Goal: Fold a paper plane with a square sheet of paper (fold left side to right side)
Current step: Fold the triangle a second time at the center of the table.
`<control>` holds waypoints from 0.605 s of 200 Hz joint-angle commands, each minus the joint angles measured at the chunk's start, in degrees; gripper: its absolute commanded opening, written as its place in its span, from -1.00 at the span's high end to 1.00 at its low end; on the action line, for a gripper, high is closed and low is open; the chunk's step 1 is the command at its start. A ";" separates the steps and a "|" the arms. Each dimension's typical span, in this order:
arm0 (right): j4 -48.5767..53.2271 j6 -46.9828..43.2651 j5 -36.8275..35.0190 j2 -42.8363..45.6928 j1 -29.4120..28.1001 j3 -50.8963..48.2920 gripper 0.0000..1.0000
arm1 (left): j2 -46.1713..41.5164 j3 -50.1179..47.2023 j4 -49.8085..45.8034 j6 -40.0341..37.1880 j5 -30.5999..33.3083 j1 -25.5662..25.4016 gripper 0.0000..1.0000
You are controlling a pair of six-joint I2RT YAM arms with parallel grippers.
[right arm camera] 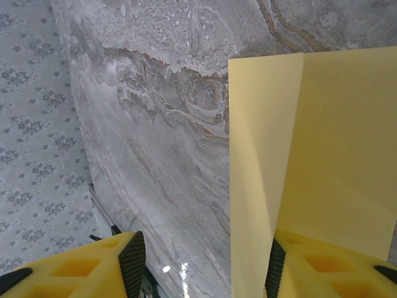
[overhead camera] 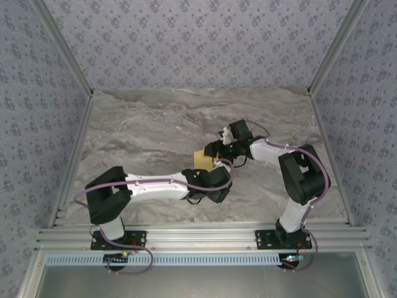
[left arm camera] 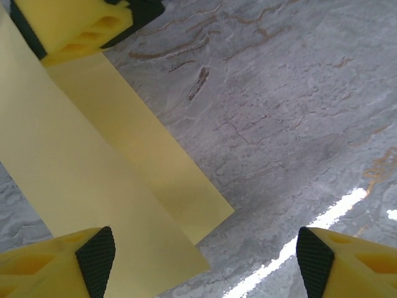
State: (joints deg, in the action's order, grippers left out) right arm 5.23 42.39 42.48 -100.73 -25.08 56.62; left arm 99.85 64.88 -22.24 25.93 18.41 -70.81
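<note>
Surface: grey marble-patterned bench (overhead camera: 155,124), with aluminium rails (overhead camera: 198,239) along its near edge.
Room: walls (overhead camera: 186,37) papered in a small blue-grey floral print.
Arms: left arm (overhead camera: 155,184) and right arm (overhead camera: 291,167) reach inward and meet near the bench's middle.
Left tool (left arm camera: 205,267): fingers wide apart, low over the bench, one pad at the paper's edge.
Right tool (right arm camera: 201,267): fingers apart, clamping nothing; a raised flap leans against one finger.
Paper: the square sheet of paper (left arm camera: 74,161), part-folded, lies mid-bench between both tools.
</note>
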 commanded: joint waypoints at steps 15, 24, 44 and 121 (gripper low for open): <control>2.05 -1.31 0.41 -0.70 0.22 1.30 -0.11 | 4.73 6.30 -9.94 -0.73 8.82 -1.61 -0.49; 2.12 -1.32 0.33 -0.70 0.22 1.31 -0.11 | 5.47 7.04 -10.93 -0.71 10.07 -1.94 -0.43; 2.29 -1.51 0.19 -0.61 0.21 1.24 -0.11 | 6.03 7.73 -11.49 -0.84 11.52 -2.47 -0.21; 3.95 -2.79 -0.88 -0.61 0.23 1.46 -0.11 | 2.06 4.01 -7.81 -2.09 10.94 -2.75 0.63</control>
State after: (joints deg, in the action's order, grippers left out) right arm 6.39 41.17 42.37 -100.73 -25.08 56.62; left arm 105.21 70.30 -30.63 24.49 28.34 -73.14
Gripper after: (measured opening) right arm 0.555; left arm 0.221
